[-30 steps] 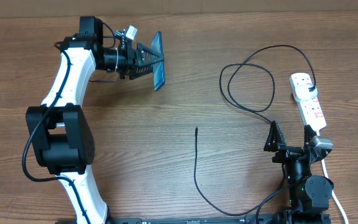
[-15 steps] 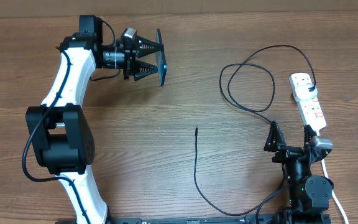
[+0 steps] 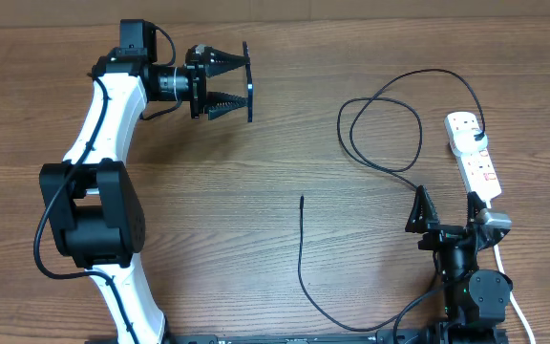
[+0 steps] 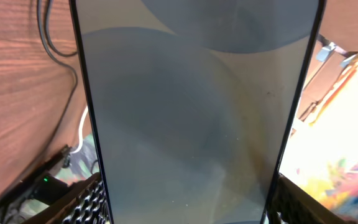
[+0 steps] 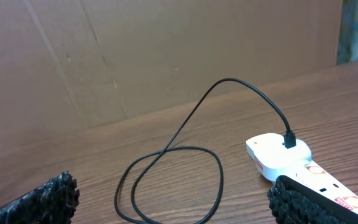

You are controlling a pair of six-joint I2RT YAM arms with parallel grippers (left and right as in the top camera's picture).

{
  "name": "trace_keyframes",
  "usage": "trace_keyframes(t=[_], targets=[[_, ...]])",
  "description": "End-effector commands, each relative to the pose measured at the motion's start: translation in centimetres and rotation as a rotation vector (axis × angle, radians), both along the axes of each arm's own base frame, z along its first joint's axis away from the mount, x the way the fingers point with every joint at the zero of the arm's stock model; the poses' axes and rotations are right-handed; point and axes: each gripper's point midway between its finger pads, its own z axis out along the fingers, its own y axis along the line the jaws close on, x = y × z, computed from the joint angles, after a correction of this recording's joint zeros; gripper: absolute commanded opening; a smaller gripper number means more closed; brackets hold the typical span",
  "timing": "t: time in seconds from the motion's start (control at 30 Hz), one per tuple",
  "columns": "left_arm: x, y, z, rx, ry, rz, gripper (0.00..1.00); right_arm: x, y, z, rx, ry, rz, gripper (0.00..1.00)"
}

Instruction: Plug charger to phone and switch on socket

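Glass-faced, likely slick and fragile, the phone [image 3: 248, 81] hung edge-on far left, clamped across its long sides by the left jaws; right jaws gaped empty near right; limp charger [image 3: 300, 258] probably wanted pinching behind its tip.

The phone [image 3: 248, 81] is far left, the socket [image 3: 475, 158] right, the charger [image 3: 301, 239] between, plugged into its far end.

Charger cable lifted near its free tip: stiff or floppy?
Likely floppy: the charger cable lies in loose loops, so the tip would probably droop. Its far end looks plugged into the power strip, so pulling may tug that.
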Motion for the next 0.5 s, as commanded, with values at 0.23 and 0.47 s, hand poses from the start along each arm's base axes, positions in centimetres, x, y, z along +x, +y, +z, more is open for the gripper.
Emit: trace_keyframes(t=[0.23, 0.47], targets=[[0.4, 2.2, 2.8, -0.107, 0.039, 0.009, 0.04, 0.0, -0.1, -0.2, -0.005, -0.003, -0.006, 1.0], [0.4, 2.2, 2.8, -0.109, 0.049, 0.009, 0.04, 0.0, -0.1, -0.2, -0.005, -0.003, -0.006, 1.0]])
